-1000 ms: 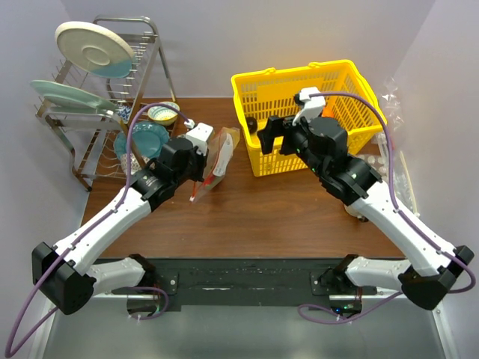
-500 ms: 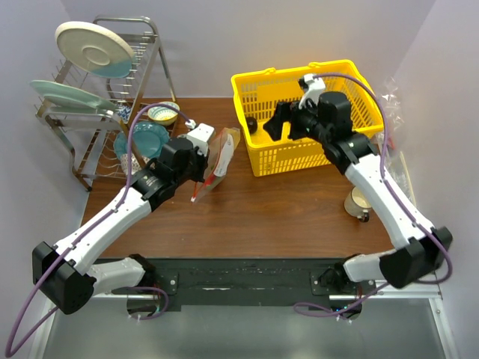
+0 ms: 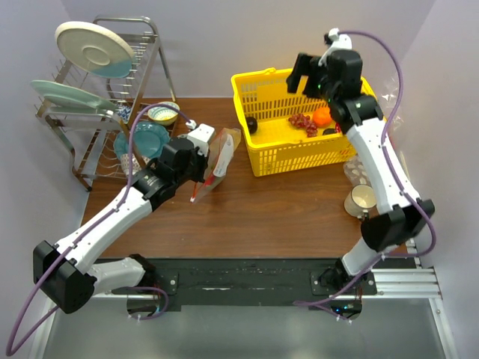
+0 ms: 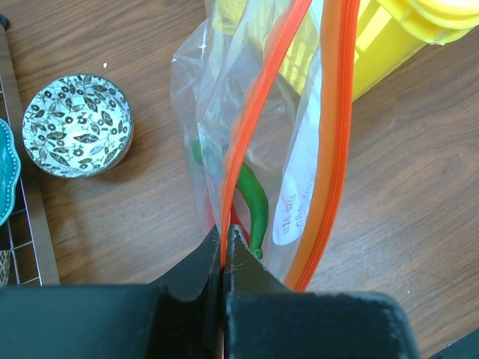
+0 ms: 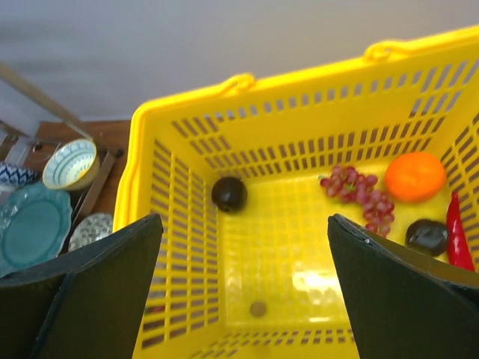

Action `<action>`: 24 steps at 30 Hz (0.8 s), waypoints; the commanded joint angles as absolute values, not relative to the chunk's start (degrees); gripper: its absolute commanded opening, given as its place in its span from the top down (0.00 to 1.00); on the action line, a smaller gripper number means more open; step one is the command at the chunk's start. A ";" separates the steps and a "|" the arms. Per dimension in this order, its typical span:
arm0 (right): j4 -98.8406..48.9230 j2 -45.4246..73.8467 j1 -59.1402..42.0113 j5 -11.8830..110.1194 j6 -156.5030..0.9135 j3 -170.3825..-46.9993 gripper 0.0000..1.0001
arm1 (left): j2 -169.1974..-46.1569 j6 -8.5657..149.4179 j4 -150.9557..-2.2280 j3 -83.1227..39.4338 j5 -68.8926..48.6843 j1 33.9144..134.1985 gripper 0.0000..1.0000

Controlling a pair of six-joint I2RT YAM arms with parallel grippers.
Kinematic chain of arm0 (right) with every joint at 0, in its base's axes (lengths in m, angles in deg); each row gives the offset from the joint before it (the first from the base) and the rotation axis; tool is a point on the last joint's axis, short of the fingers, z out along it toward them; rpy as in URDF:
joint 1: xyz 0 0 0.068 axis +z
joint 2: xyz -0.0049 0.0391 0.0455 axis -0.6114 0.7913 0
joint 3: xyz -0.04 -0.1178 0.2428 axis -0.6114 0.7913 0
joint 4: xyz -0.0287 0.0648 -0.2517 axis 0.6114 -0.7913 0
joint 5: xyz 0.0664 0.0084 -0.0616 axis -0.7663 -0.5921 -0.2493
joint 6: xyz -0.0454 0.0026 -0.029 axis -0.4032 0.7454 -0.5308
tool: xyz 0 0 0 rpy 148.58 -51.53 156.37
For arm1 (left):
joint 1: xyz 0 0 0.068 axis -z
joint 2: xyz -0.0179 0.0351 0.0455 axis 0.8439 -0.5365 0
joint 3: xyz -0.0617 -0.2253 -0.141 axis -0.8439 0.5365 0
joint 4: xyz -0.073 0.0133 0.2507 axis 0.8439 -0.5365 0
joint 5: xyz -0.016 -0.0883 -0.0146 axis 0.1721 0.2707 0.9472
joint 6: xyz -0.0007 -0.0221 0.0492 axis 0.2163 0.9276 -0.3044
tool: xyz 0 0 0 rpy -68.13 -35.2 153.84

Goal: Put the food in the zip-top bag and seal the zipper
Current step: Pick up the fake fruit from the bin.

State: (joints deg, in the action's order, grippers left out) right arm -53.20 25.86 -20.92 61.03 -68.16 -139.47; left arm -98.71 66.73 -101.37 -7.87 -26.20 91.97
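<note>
Left gripper (image 4: 225,247): jaws pressed together on one side of the zipper (image 4: 251,112), pinching that red-orange strip. We judge this holds up the mouth of the zip-top bag (image 4: 196,90). The other side of the strip bows away toward 3 o'clock, so the mouth gapes. A green vegetable (image 4: 257,202) already lies inside, against the bag wall. The bag hangs above the table (image 4: 419,187), with a patterned bowl (image 4: 77,134) at its 9 o'clock.

Right gripper (image 5: 245,224): fingers spread wide and holding nothing, poised above the yellow basket (image 5: 172,112). In the top view the basket sits at 3 o'clock of the bag, just beside it. On the basket floor, seen from the right wrist, we note:
- dark round fruit (image 5: 229,193) at 10 o'clock, alone
- grapes (image 5: 358,187) at 1 o'clock
- orange (image 5: 415,176) at 2 o'clock, touching or just beside the grapes
- a second dark piece (image 5: 427,235) and a red pepper (image 5: 457,232) at 3 o'clock, against the wall

Handling assessment: we judge the food light, mostly rigid and smooth. The round pieces may roll or squirt from two fingers, so take them squarely across the widest part. The grapes are knobbly; grip across the middle of the bunch. The bag film is limp and slippery and should be held only by the stiffer strip. Pieces near the wall leave little finger room.
</note>
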 commanded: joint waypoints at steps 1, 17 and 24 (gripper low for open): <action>-62.41 34.28 -27.38 55.63 -68.27 -149.59 0.06 | -99.25 66.67 -98.65 -7.68 -26.98 91.48 1.00; -61.64 56.34 -32.07 62.73 -73.97 -157.07 0.01 | -98.36 66.14 -97.15 -6.10 -27.33 91.48 1.00; -58.29 63.90 -31.98 65.28 -75.12 -159.61 0.01 | -99.51 65.97 -97.33 -6.19 -27.33 91.48 1.00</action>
State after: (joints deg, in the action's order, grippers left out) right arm -62.03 61.90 -31.78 62.63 -73.15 -155.40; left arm -99.45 66.70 -99.95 -6.08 -26.55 91.95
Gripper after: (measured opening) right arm 0.986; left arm 0.016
